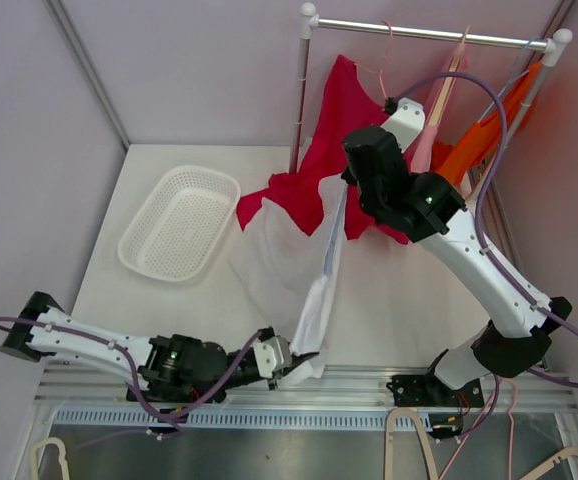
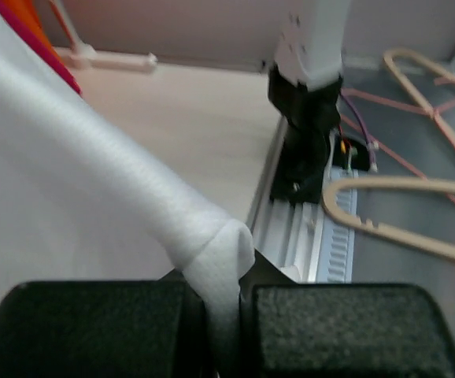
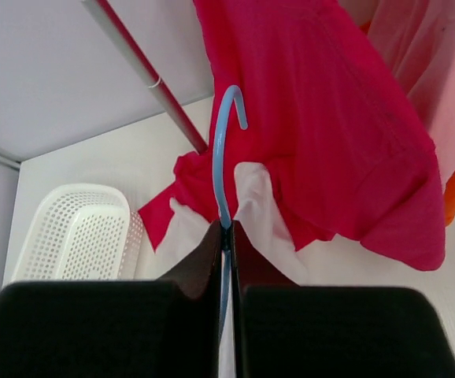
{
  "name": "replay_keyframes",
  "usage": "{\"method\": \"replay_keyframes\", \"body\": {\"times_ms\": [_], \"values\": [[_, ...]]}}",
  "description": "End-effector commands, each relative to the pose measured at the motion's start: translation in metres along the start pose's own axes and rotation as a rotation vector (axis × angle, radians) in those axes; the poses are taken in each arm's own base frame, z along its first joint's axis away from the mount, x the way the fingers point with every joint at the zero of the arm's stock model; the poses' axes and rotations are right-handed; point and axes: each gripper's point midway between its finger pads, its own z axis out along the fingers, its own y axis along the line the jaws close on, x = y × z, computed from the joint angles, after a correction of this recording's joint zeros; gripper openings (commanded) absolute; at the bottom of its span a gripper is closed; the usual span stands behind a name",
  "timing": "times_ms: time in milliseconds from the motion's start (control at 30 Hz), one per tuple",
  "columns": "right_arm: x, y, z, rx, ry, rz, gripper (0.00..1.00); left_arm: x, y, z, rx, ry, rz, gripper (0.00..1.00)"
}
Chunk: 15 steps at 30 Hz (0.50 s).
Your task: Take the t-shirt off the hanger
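Clamped shut with left gripper (image 2: 220, 315) on a fold of t-shirt (image 1: 279, 270) at the near edge of the table (image 1: 409, 300). Pinched shut with right gripper (image 3: 226, 236) on hanger (image 3: 218, 157), raised over the table's far half beside the red shirt (image 1: 334, 130). Stretched between the two, long axis running from near edge up and back toward the rail (image 1: 429, 35). Open room left, toward the basket (image 1: 179, 222); crowded at the far right corner. Probably best pulled toward the near left corner, away from hanger.

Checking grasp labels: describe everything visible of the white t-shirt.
The white t-shirt is thin, sheer fabric, on the blue hanger clamped in the right pincer. It stretches in a long fold across the table to the left pincer, shut on a bunched edge. A red garment overlaps its top.
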Motion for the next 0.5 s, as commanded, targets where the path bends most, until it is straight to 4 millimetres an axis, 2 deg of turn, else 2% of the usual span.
{"method": "replay_keyframes", "body": {"times_ms": [0, 67, 100, 167, 233, 267, 300, 333, 367, 400, 433, 467], "values": [[-0.038, -0.002, 0.007, 0.02, -0.121, 0.084, 0.0, 0.047, -0.038, -0.012, 0.142, 0.05, -0.041, 0.01], [-0.039, -0.008, 0.01, 0.03, -0.117, 0.076, 0.0, 0.048, -0.042, -0.019, 0.149, 0.03, -0.082, 0.01], [-0.039, -0.009, 0.01, 0.016, -0.099, 0.073, 0.0, 0.06, -0.037, -0.022, 0.13, 0.05, -0.09, 0.01], [-0.036, -0.006, 0.008, -0.013, -0.071, 0.067, 0.0, 0.065, -0.019, -0.022, 0.044, 0.062, -0.096, 0.01], [-0.03, 0.002, -0.002, -0.071, -0.023, 0.055, 0.0, 0.064, 0.01, -0.012, -0.062, 0.085, -0.153, 0.01], [-0.026, 0.007, -0.006, -0.096, -0.002, 0.041, 0.0, 0.064, 0.014, -0.008, -0.052, 0.113, -0.173, 0.01], [-0.022, 0.01, -0.011, -0.117, 0.017, 0.03, 0.0, 0.065, 0.047, -0.001, -0.151, 0.121, -0.209, 0.01], [-0.014, 0.013, -0.017, -0.144, 0.061, 0.003, 0.0, 0.064, 0.059, 0.005, -0.184, 0.128, -0.256, 0.01], [-0.005, 0.019, -0.026, -0.175, 0.095, -0.013, 0.0, 0.052, 0.062, 0.011, -0.156, 0.113, -0.282, 0.01], [0.003, 0.022, -0.031, -0.196, 0.129, -0.025, 0.0, 0.049, 0.089, 0.015, -0.232, 0.107, -0.304, 0.01], [0.014, 0.02, -0.037, -0.208, 0.18, -0.049, 0.0, 0.049, 0.101, 0.018, -0.269, 0.119, -0.337, 0.01], [0.028, 0.027, -0.048, -0.262, 0.246, -0.057, 0.0, 0.024, 0.113, 0.031, -0.289, 0.099, -0.357, 0.01]]}}
